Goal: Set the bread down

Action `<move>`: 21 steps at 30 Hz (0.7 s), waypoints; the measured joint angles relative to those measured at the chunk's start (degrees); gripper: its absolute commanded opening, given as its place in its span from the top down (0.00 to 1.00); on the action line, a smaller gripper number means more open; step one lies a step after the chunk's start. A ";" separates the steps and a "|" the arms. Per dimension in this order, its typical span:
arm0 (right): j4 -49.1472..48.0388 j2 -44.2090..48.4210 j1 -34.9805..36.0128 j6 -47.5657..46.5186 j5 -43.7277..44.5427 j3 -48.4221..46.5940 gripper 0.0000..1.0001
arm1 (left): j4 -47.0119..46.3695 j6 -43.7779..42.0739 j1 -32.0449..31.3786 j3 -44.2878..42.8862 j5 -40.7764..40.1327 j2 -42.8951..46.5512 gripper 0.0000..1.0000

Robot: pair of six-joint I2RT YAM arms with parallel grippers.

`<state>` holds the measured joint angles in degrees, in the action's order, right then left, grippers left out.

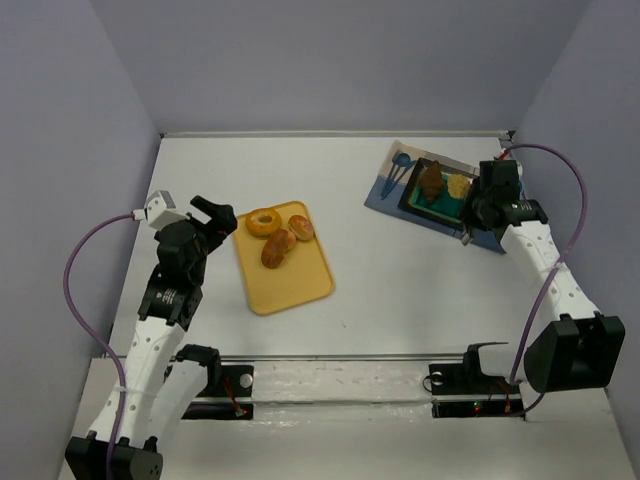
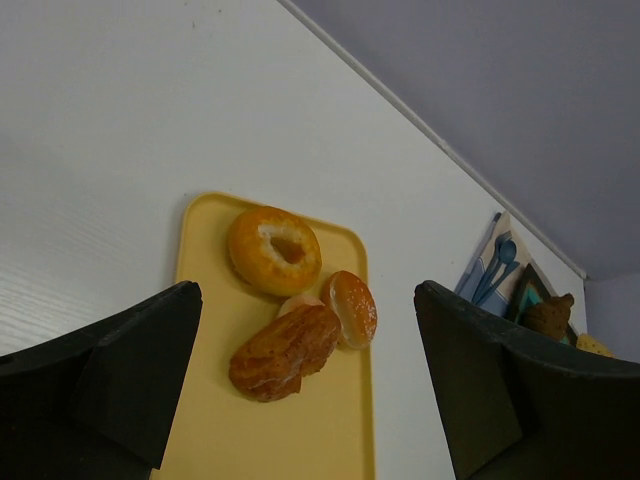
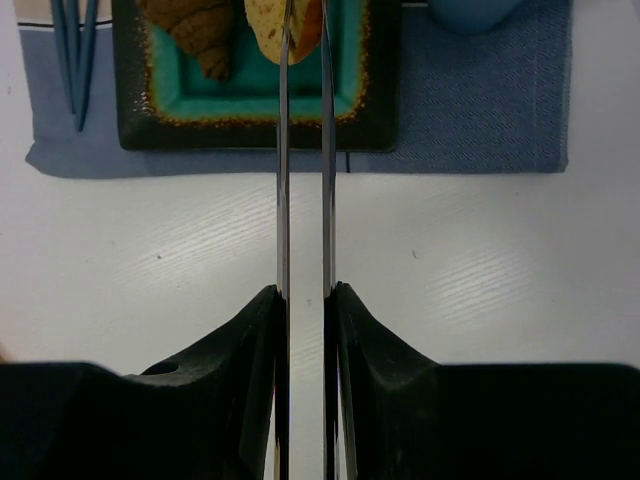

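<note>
A yellow tray (image 1: pixel 290 285) holds a ring bagel (image 1: pixel 264 221), a long brown roll (image 1: pixel 277 249) and a small bun (image 1: pixel 301 228); they also show in the left wrist view: the bagel (image 2: pixel 274 249), the roll (image 2: pixel 285 352) and the bun (image 2: pixel 351 307). My left gripper (image 1: pixel 215 215) is open and empty off the tray's left side. My right gripper (image 3: pixel 303 295) is shut on metal tongs (image 3: pixel 283 150). The tong tips reach over a teal plate (image 3: pixel 370 100) at a yellow bread piece (image 3: pixel 262 20), beside a brown pastry (image 3: pixel 200 25).
The plate (image 1: pixel 420 200) rests on a blue placemat (image 3: pixel 470 110) at the back right, with blue utensils (image 3: pixel 72 50) on its left and a blue cup (image 3: pixel 470 10) on its right. Grey walls enclose the table on three sides.
</note>
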<state>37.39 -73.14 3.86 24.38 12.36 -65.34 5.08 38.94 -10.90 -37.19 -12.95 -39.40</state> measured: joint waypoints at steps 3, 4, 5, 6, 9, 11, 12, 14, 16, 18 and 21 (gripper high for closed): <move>0.35 1.81 -0.48 0.55 2.12 2.56 0.81 | 0.07 -0.02 0.00 0.00 -0.31 -0.26 0.01; 0.59 2.21 -0.52 0.68 2.54 3.17 0.80 | 0.11 -0.02 0.00 0.00 -0.37 -0.31 0.01; 0.61 2.32 -0.59 0.76 2.69 3.50 0.79 | 0.13 -0.02 0.00 0.00 -0.39 -0.31 0.01; 0.68 2.32 -0.76 0.92 2.82 3.82 0.78 | 0.17 -0.02 0.00 0.00 -0.46 -0.31 0.01; 0.76 1.79 -0.90 0.96 2.60 4.66 0.76 | 0.35 -0.02 0.00 0.00 -0.55 -0.28 0.01; 0.55 0.74 -0.90 0.92 1.73 4.87 0.73 | 0.35 -0.02 0.00 0.00 -0.57 -0.28 0.01; 0.31 0.13 -0.90 0.90 0.98 5.03 0.72 | 0.35 -0.02 0.00 0.00 -0.57 -0.28 0.01; -0.15 -0.98 -0.90 0.87 -0.15 5.20 0.65 | 0.35 -0.02 -0.02 0.00 -0.57 -0.28 0.01; -0.83 -2.03 -0.90 0.76 -0.94 5.20 0.56 | 0.35 -0.02 -0.02 0.00 -0.57 -0.28 0.01; -1.29 -2.56 -0.90 0.70 -1.27 5.20 0.50 | 0.35 -0.02 -0.02 0.00 -0.55 -0.28 0.01; -1.75 -2.54 -0.90 0.74 -1.42 5.20 0.44 | 0.37 -0.02 -0.02 0.00 -0.55 -0.20 0.01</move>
<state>35.64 -75.68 2.96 25.12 10.94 -60.14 5.45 38.92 -10.92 -37.19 -13.50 -39.59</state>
